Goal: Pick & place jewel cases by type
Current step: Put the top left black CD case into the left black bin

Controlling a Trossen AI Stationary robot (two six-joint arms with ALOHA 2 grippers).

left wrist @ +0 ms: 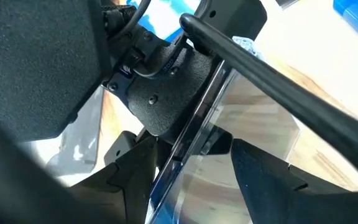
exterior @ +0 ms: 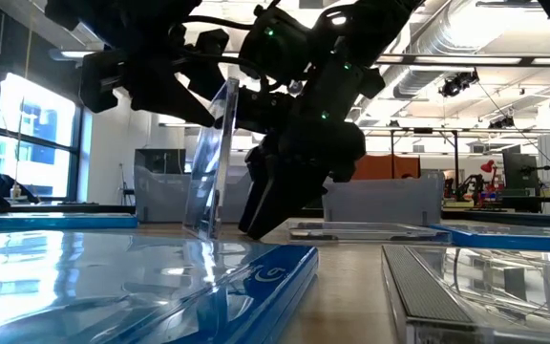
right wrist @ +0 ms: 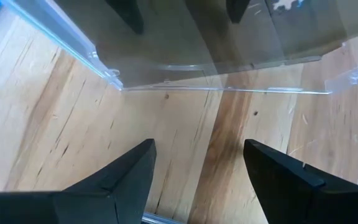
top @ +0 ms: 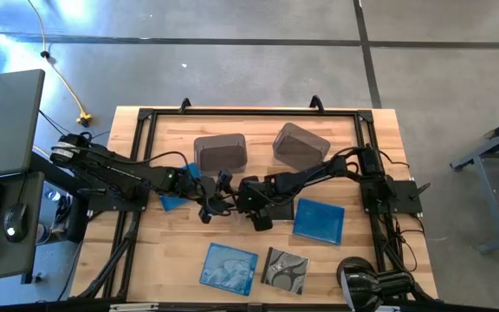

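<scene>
Clear jewel case (exterior: 208, 162) stands upright on edge, between the spread left jaws; right jaws wide

Grey concrete floor (top: 232, 61), bright windows (exterior: 27, 124) and ceiling ducts (exterior: 466, 38) surround the table.

Both arms were matte black with a textured cast-looking housing. The left gripper (left wrist: 191, 171) had two dark wedge-shaped fingers (left wrist: 263, 171) tapering to blunt tips; the right gripper (right wrist: 194, 168) had the same pair. Near the left gripper, the wrist housing (left wrist: 166, 93) showed small recessed screws and a black cable plugged into a connector. Small green LEDs glowed on the arm bodies.
</scene>
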